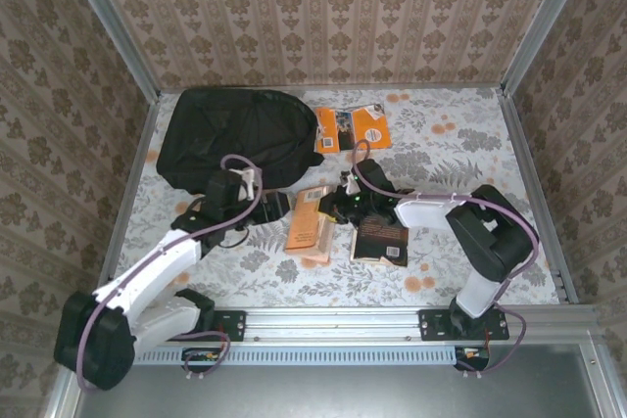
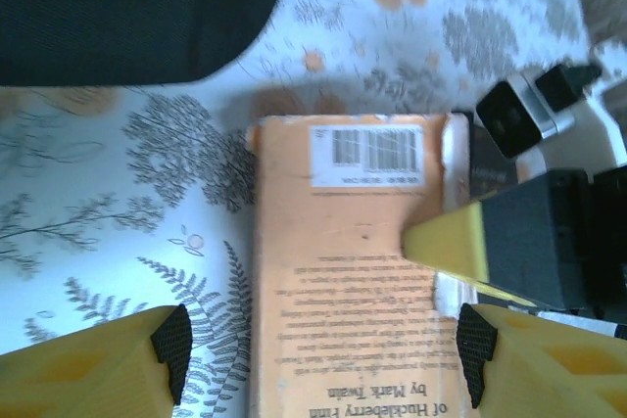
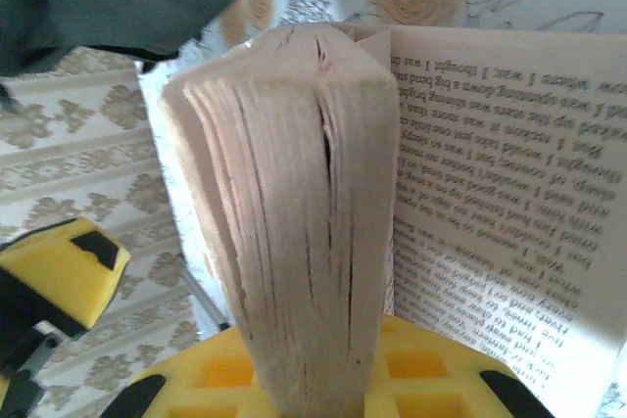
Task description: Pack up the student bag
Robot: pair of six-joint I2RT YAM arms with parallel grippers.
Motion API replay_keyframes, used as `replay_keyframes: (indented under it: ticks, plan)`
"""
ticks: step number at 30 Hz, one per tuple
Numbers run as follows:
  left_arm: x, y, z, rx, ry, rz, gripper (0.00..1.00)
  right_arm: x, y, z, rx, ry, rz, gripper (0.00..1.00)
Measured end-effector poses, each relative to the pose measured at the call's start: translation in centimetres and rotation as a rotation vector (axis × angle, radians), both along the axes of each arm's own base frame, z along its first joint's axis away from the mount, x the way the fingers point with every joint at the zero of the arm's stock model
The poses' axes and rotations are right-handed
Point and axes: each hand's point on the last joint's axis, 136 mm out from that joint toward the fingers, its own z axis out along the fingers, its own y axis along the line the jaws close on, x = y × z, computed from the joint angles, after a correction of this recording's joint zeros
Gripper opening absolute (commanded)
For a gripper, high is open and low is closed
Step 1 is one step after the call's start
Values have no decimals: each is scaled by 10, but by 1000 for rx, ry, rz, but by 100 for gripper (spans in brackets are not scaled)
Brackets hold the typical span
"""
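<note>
Your right claw [image 1: 336, 207] pinches the floppy paperback [image 2: 343, 271], left claw [image 2: 323, 354] spread over it; the soft backpack [image 1: 230, 134] should sag, so grip its edge.

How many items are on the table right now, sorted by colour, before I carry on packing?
Black backpack: 1
Bright orange book: 1
Tan book: 1
Dark-covered book: 1
Total: 4

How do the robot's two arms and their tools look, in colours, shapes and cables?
The left arm and right arm have white shells with black joints and bases. A purple cable loops along each. The tool fingers are yellow with black pads.
</note>
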Motion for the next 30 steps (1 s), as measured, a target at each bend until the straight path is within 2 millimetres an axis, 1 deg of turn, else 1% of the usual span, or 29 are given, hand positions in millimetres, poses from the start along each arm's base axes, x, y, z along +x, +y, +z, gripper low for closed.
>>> replay_keyframes:
  ticks: [3,5,7,12,15,18,21,24,27,29,30]
  plan:
    - [4,14,9,-56,18,53,74,6,-2,23,60,-7,-24,2]
    - [3,14,13,-96,38,60,74,8,-3,41,102,-20,-35,2]
    - [0,10,16,-143,63,52,74,9,-3,59,142,-40,-42,3]
    - [-6,-3,20,-264,120,32,71,7,-1,94,226,-69,-51,2]
    - [-5,-10,31,-319,112,17,68,7,2,108,267,-77,-55,2]
    - [-5,-21,43,-368,95,-13,64,5,5,115,290,-78,-55,2]
    - [-7,-32,51,-410,94,-49,58,4,7,118,302,-79,-53,2]
    - [-8,-36,57,-437,95,-55,49,4,8,122,312,-85,-54,2]
    - [-6,-36,58,-449,99,-42,35,4,7,124,318,-88,-56,3]
    - [-6,-35,61,-455,96,-31,23,5,7,126,318,-94,-60,7]
    - [-6,-34,63,-458,87,-32,19,5,7,126,318,-96,-62,13]
